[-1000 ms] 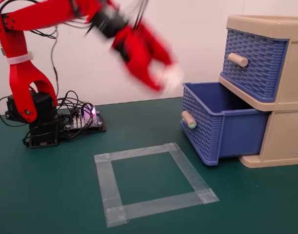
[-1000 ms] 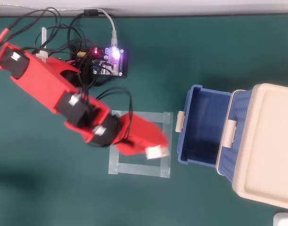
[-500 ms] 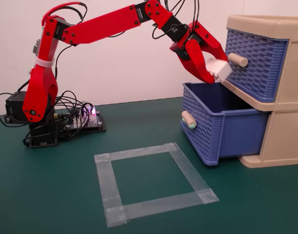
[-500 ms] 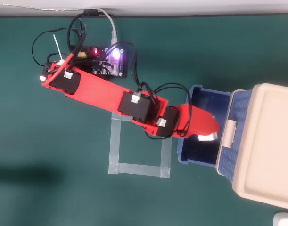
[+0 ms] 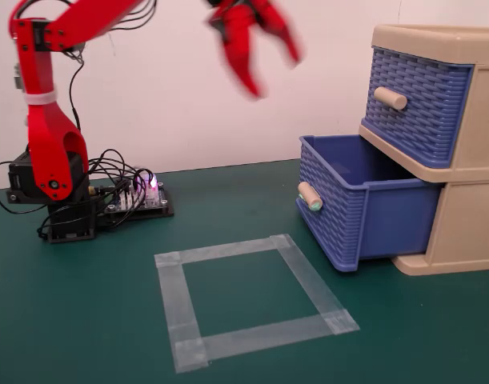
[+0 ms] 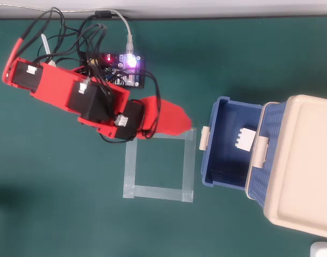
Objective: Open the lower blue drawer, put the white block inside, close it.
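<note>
The lower blue drawer (image 5: 364,204) is pulled out of the beige cabinet (image 5: 468,224), its green-tipped peg handle (image 5: 310,196) facing left. In the overhead view the white block (image 6: 245,138) lies inside the open drawer (image 6: 219,144), near the cabinet side. In the fixed view the block is hidden by the drawer wall. My red gripper (image 5: 274,74) hangs high in the air, left of the cabinet and above the drawer's level, blurred, with its jaws spread and nothing between them. In the overhead view the gripper (image 6: 179,120) is over the tape square's far right corner, left of the drawer.
The upper blue drawer (image 5: 416,104) with a plain beige handle is closed. A square of clear tape (image 5: 252,300) is stuck on the green mat. The arm's base (image 5: 56,188) and a lit controller board (image 6: 126,67) with loose cables sit at the far left.
</note>
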Motion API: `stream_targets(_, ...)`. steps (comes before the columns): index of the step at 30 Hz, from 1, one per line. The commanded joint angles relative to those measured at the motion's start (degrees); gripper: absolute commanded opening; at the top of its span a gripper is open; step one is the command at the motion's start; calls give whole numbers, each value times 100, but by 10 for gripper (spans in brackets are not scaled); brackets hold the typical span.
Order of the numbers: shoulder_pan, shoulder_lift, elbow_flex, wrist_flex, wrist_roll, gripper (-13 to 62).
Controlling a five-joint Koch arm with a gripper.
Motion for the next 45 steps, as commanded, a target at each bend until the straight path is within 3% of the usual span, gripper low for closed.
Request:
stream_targets(1,18,-97,44,448,-88,335)
stream_targets(11,18,-2382,-712,-1116,79,335)
stream_targets(17,-35,-3647,-2039,-2698,237,335)
stream_targets(22,-70,-4228,-2997,-2865,343,337)
stream_targets(28,536,-2672,-3059,44,229,336)
stream_targets(30,1134,-1978,-3050,1450,-325,336)
stream_targets(33,2074,-1011,-2637,2127,-1652,335)
stream_targets(37,4430,97,-220,1978,-3401,336)
stream_targets(41,7102,615,2250,1318,-6372,336)
stream_targets(45,8165,1107,4614,589,-8420,336)
